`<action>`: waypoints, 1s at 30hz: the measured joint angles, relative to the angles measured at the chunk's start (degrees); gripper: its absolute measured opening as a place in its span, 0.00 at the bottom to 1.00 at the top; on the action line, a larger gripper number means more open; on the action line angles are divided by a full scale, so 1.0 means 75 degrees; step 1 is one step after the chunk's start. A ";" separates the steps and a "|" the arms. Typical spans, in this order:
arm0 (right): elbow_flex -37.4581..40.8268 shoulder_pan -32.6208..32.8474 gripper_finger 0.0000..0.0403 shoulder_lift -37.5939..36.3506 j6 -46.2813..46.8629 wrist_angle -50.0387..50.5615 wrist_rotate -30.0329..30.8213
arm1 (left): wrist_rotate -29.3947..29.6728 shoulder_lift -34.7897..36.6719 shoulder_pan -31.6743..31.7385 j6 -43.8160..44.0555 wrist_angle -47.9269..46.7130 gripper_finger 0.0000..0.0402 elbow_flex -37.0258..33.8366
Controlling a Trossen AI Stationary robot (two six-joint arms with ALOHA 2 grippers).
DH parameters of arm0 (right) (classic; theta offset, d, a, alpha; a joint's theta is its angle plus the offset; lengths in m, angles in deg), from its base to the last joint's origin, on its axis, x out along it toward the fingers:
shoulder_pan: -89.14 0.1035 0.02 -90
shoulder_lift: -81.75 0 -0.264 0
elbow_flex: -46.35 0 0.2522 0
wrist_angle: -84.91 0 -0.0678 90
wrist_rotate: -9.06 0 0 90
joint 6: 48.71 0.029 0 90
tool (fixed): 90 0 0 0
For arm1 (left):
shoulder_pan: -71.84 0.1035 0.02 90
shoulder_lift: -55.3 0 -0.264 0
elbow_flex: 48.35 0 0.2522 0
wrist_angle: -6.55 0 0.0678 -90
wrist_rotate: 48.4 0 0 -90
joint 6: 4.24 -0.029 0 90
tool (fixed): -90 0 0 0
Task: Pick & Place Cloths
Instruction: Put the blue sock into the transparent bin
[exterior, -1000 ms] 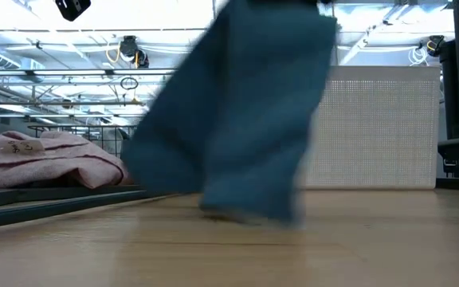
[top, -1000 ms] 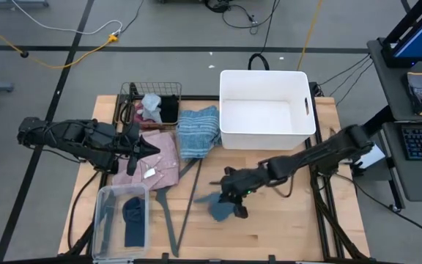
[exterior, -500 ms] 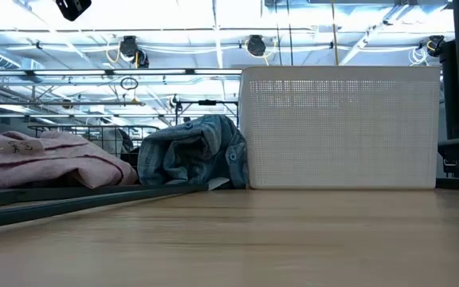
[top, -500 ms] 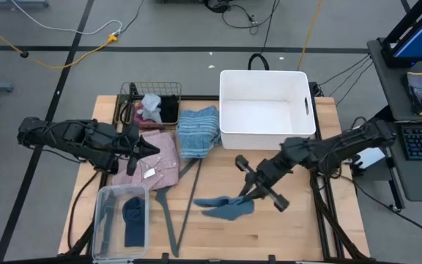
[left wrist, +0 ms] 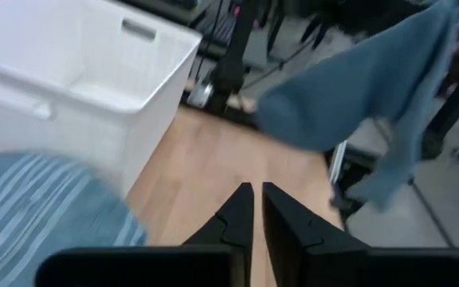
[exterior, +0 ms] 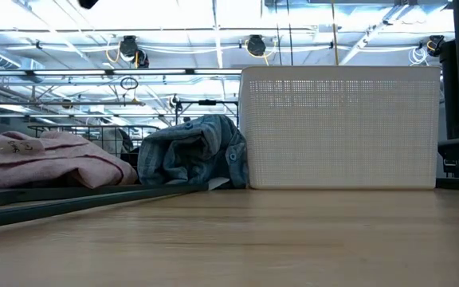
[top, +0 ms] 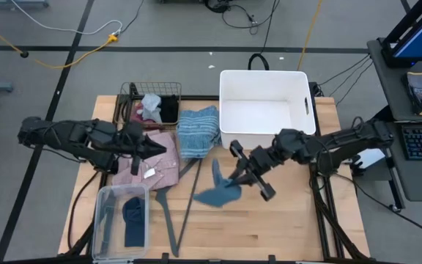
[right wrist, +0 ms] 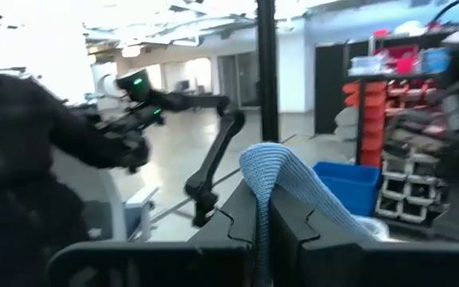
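One teal cloth, now lifted off the counter, hangs clamped in the right gripper near the white bin; left gripper nearly closed, empty.

Knitted blue cloth — matt white plastic bin, wooden table

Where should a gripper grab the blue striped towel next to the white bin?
Probably the blue striped towel at its bunched top fold, coming straight down from above. It lies crumpled in a mound between the white bin and the pink shirt, so side approaches look crowded.
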 joint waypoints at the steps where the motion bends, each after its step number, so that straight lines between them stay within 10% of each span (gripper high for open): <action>1: 0.0000 -0.0109 0.00 0.0037 0.0005 -0.0131 -0.0005 | -0.0001 -0.0106 0.0000 -0.0017 0.0272 0.09 0.0000; 20: 0.0000 -0.2286 0.00 0.0260 0.0423 -0.0369 -0.0436 | 0.1521 -0.2012 0.0176 -0.2133 0.3822 0.55 0.0000; 30: 0.0003 -0.2735 0.00 0.0844 0.0485 -0.0787 -0.0606 | 0.2322 -0.2781 0.0453 -0.2742 0.4741 0.61 0.0000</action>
